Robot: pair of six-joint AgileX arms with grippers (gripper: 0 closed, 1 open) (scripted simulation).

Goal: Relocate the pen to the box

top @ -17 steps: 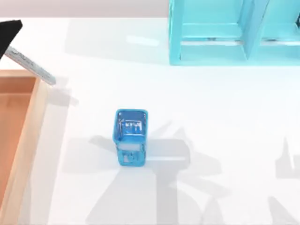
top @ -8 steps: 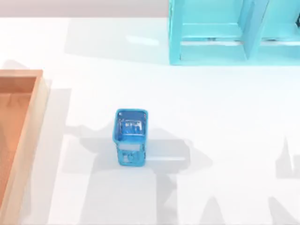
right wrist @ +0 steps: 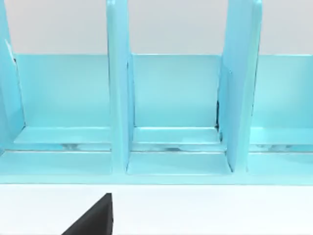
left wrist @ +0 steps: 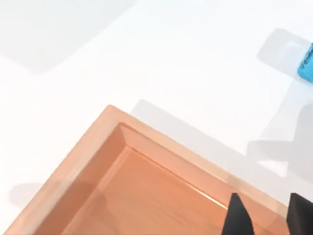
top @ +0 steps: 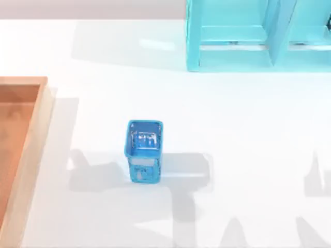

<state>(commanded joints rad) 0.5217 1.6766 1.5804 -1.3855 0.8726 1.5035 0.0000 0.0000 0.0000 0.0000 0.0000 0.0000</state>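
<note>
My left gripper (left wrist: 264,218) hangs over the box (left wrist: 146,191), fingers parted and empty. I can't see the pen (perhaps inside); it may have missed or bounced out.

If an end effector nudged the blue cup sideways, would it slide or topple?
Probably topple: the blue cup stands upright, taller than its narrow base, alone on the smooth white table. Its thin, see-through walls suggest it is light, so a high nudge may tip it. Pushed low, it might slide instead.
</note>
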